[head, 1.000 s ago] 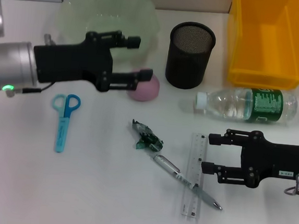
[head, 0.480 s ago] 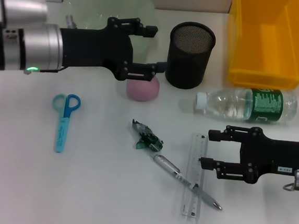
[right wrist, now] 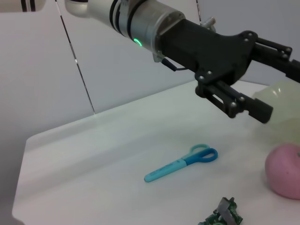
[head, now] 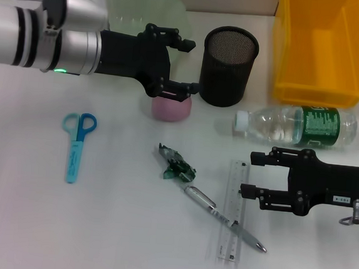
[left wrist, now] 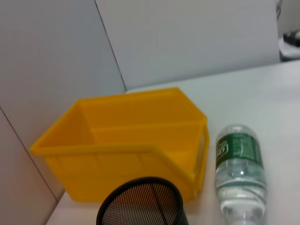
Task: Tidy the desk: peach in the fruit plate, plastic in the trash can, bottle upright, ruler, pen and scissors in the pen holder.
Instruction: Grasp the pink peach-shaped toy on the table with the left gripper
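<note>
Because the ruler [head: 233, 210] and pen [head: 222, 217] lie nearest the viewer, crossing each other on the worktop [head: 96, 228], the right hand [head: 246, 175], fingers spread and empty, sits just beside the ruler's far end; the ruler's long axis runs near-to-far. Farther off, the left hand [head: 190, 66], also spread and empty, hangs above the peach [head: 170, 108], just short of the plate [head: 131, 7]; this arm is the nearer to the fruit.
</note>
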`<state>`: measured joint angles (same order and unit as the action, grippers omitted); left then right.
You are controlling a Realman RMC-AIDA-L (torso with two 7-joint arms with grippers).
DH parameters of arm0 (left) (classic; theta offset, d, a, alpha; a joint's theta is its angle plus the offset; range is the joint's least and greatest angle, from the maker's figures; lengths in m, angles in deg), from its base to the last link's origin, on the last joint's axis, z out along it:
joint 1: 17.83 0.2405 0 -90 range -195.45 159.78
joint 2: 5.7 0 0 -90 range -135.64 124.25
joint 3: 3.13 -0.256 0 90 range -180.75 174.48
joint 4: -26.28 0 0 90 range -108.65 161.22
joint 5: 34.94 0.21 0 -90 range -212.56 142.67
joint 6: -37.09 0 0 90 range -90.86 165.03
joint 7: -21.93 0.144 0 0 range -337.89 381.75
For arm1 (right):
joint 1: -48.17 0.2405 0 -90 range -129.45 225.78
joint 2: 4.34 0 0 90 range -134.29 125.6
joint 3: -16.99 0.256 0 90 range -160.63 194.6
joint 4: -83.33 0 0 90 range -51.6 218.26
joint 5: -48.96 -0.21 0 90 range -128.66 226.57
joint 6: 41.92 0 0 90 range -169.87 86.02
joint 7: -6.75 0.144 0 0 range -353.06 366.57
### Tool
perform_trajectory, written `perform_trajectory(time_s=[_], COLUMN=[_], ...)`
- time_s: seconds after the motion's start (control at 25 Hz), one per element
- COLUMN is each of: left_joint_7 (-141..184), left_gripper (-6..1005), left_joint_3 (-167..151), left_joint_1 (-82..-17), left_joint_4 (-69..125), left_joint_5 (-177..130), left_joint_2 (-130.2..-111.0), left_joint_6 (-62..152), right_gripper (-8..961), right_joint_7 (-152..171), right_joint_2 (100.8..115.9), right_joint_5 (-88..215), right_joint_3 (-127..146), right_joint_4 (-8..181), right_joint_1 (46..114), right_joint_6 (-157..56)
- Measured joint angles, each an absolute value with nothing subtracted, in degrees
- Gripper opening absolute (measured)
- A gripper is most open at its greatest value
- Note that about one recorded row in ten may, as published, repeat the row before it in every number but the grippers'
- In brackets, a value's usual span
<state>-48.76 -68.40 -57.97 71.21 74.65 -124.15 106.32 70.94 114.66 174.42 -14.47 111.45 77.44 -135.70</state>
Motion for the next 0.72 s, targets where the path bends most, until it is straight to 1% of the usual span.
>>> perform_trajectory(time_s=[0.28,0.72], left_joint_7=[-52.1,-57.0], left_gripper=[767,765], left_joint_3=[-70.8,-79.2], left_joint_1=[-60.3,-60.8], left_joint_4=[70.8,70.1], left_joint_5=[80.5,84.2], left_joint_2=[-124.35,-124.50], left_joint_6=[102.3,95.2], right_gripper=[744,743], right_joint_7=[71.0,71.0], right_joint_2=[114.66,114.66], right_joint_5=[174.2,174.2], right_joint_3=[-14.5,-14.5], right_joint_4=[111.4,111.4], right_joint_1=[77.3,77.2], right_joint_6=[-135.7,-135.7])
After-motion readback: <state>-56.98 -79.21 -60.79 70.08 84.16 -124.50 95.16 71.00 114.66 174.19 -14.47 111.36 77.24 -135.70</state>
